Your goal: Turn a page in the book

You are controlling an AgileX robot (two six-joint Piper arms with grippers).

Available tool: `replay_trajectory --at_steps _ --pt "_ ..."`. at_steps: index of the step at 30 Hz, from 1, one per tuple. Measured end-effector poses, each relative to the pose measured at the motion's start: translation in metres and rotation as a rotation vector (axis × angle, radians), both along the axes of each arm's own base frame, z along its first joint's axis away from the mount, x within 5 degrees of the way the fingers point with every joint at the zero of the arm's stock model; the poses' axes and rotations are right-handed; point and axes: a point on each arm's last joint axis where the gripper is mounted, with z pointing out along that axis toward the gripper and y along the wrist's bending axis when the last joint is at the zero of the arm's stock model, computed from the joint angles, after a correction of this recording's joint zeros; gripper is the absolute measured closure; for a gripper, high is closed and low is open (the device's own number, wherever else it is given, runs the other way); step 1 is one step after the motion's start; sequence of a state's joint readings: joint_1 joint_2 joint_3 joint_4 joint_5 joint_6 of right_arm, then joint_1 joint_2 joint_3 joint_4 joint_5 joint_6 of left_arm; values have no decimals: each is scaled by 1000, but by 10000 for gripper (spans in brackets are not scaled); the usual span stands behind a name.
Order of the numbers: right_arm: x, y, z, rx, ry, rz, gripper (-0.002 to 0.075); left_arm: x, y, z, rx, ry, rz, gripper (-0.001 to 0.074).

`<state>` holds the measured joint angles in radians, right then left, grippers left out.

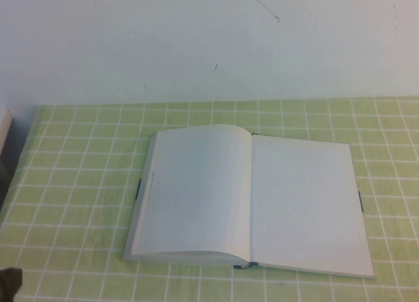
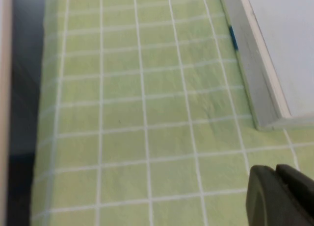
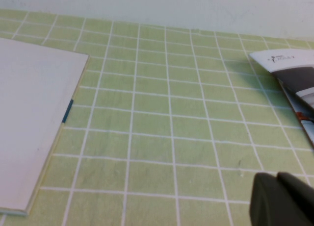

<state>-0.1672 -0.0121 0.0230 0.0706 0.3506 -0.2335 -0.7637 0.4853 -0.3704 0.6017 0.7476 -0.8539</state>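
As seen from above, shows the book (image 1: 252, 197) lying open and flat on the green checked tablecloth (image 1: 78, 184), both facing pages blank (thick stack on the robot's left, thin side on its right). From the left wrist, finds the left gripper (image 2: 275, 191) well above the cloth, jaws together on nothing, near the book's corner but apart from it. From the right wrist, catches the right gripper (image 3: 277, 199) likewise closed and empty above the cloth, between the book's blue-tabbed edge and a printed magazine (image 3: 294, 84).
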Motion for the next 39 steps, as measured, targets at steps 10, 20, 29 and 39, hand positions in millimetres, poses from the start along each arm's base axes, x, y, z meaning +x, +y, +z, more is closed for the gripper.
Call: replay_trajectory --at_steps 10,20,29,39 --pt "0 0 0 0 0 0 728 -16 13 -42 -157 -94 51 737" --pt "0 0 0 2 1 0 728 -29 33 -65 -17 -448 267 737" --pt "0 0 0 2 1 0 728 -32 34 -74 -50 -370 335 737" --pt "0 0 0 2 3 0 728 -32 33 -74 -71 -367 336 737"
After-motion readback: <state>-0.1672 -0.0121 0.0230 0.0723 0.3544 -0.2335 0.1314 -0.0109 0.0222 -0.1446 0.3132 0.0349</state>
